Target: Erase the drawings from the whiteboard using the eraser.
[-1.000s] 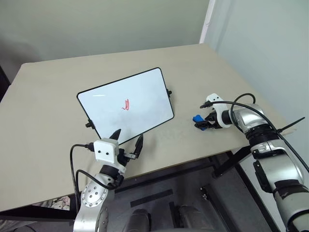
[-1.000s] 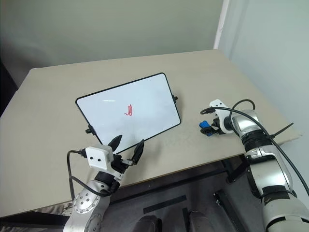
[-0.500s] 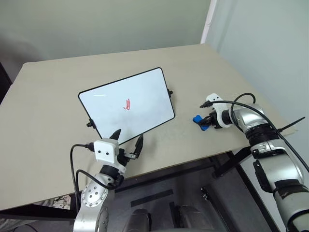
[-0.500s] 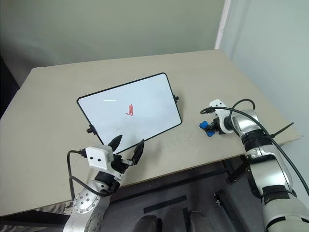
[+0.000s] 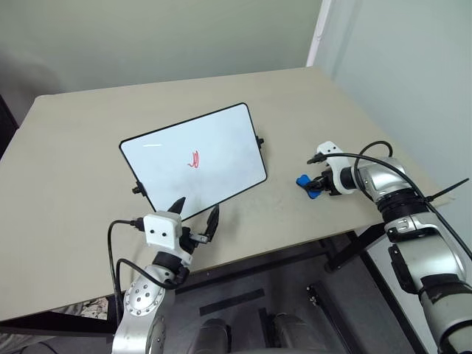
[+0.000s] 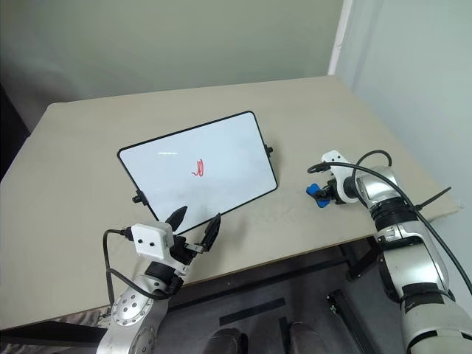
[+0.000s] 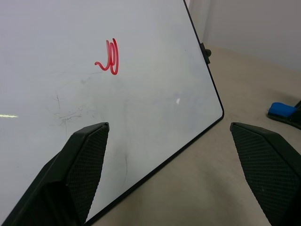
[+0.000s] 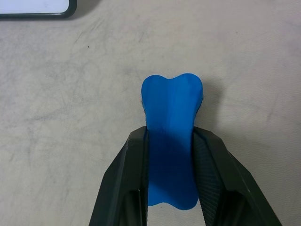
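Now pinching the eraser (image 8: 171, 141) between both black fingers (image 8: 209, 165) of the right gripper (image 5: 313, 186); about half the blue block sticking out past the fingertips, low over the table (image 5: 74, 162), contact with the top not discernible. From that claw, whiteboard (image 5: 221, 147) standing at 9 o'clock, well apart, propped at a slant on the tabletop. Drawings (image 5: 194, 159) red, near board centre, at 9 o'clock from the eraser. Left gripper (image 5: 196, 216) spread wide, gripping nothing, poised at the board's near edge, roughly 6 o'clock from the drawings. Beige table faintly scuffed. Beyond, at 12 o'clock, plain pale green wall (image 5: 162, 37); white panel (image 5: 413, 74) alongside at 3 o'clock.
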Robot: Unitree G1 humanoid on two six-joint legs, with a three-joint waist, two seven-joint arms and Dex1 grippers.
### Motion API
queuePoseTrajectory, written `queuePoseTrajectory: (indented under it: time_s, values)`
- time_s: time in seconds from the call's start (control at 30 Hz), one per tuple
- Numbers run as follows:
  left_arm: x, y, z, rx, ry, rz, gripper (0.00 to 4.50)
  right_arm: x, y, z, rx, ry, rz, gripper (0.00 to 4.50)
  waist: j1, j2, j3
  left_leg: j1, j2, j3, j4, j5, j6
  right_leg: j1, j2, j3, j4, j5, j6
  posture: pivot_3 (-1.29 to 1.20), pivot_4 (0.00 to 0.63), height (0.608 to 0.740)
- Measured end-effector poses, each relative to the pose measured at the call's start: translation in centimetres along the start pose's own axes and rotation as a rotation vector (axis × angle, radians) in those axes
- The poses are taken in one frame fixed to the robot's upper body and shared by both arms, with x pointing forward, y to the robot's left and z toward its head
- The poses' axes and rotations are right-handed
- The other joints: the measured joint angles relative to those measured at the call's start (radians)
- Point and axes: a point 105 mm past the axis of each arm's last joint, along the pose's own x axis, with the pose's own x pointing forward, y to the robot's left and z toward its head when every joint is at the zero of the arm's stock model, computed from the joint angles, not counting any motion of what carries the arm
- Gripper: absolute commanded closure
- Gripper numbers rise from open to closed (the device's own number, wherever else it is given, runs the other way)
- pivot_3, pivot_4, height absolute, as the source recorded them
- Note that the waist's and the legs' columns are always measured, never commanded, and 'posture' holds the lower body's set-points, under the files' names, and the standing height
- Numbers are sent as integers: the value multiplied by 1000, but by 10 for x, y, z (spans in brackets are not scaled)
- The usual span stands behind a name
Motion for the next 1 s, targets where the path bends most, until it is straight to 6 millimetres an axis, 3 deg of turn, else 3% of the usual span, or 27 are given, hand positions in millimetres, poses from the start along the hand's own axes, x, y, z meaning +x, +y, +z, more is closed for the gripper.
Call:
queuePoseTrajectory:
  time_s: [0.13,0.27,0.47,1.0]
  values:
    - [0,0,0,-1,1,-1,0,-7,-5,2,-19,-10,-23,3180,1,0,0,0,0,0,0,0,0,0,0,0,0,0,0,0,150,727]
    - [0,0,0,-5,2,-4,0,-25,-8,17,-75,-66,-60,3180,0,0,0,0,0,0,0,0,0,0,0,0,0,0,0,0,150,727]
    - [0,0,0,-11,2,-9,0,-48,3,35,-150,-127,-69,3180,0,0,0,0,0,0,0,0,0,0,0,0,0,0,0,0,150,727]
    - [3,-2,-2,-18,6,-34,0,-72,12,51,-128,-235,-42,3180,1,0,0,0,0,0,0,0,0,-1,0,0,0,-1,2,0,150,727]
